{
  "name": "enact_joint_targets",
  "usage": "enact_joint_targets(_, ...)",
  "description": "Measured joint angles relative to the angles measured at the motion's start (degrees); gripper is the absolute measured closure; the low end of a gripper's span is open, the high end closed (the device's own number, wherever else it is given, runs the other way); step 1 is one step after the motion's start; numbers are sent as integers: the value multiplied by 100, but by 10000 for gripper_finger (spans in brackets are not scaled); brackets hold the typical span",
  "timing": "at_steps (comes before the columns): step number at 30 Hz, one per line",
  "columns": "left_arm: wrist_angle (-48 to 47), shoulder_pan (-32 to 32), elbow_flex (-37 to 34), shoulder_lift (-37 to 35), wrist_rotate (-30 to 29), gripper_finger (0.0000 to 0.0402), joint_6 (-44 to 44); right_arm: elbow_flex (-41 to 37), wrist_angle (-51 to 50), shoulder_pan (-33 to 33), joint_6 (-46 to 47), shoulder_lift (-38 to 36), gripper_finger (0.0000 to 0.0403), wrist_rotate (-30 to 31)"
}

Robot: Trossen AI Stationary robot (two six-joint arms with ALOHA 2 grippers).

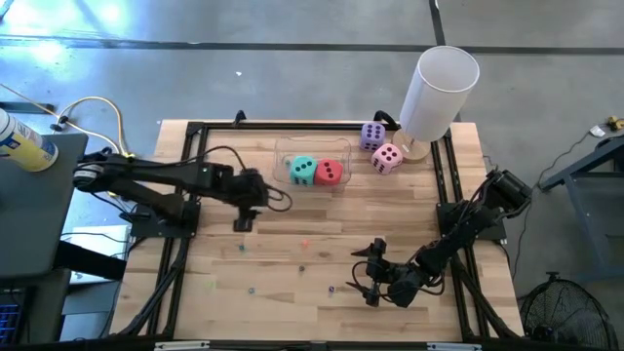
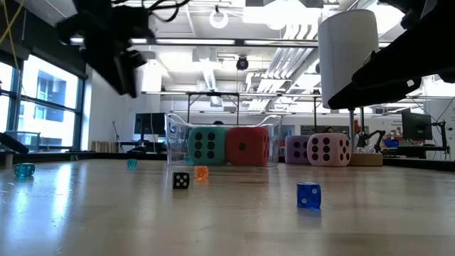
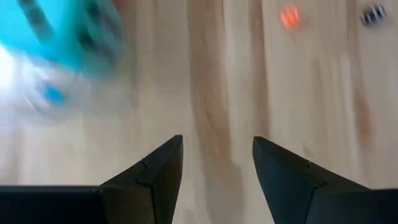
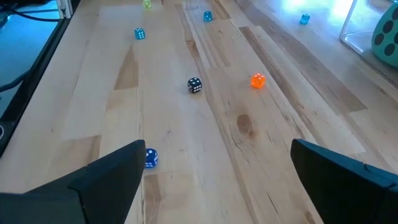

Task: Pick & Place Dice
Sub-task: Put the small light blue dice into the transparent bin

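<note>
In the left wrist view the teal die [image 3: 62,37] at upper left is a motion-smeared blur cut off by the frame's top; its pips cannot be counted. A small dark die [image 3: 373,12] at upper right is smeared too. In the right wrist view the teal die is cut by the right edge, as is the clear container's [image 4: 360,31] wall. In the low view both arms run past the top edge. In the high view the small dice scattered on the table [image 1: 292,283] are mere specks.
</note>
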Motion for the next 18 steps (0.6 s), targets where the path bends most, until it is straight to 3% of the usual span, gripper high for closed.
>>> enact_joint_targets(7,-238,-75,-471,-66,110,216,-423,0,126,-15,-250,0,11,0)
enact_joint_targets(14,-23,277,-1089,-71,217,216,-188,0,264,-21,-782,0,11,8)
enact_joint_targets(18,430,567,-1193,-265,585,216,-83,0,278,-110,-928,0,11,-87)
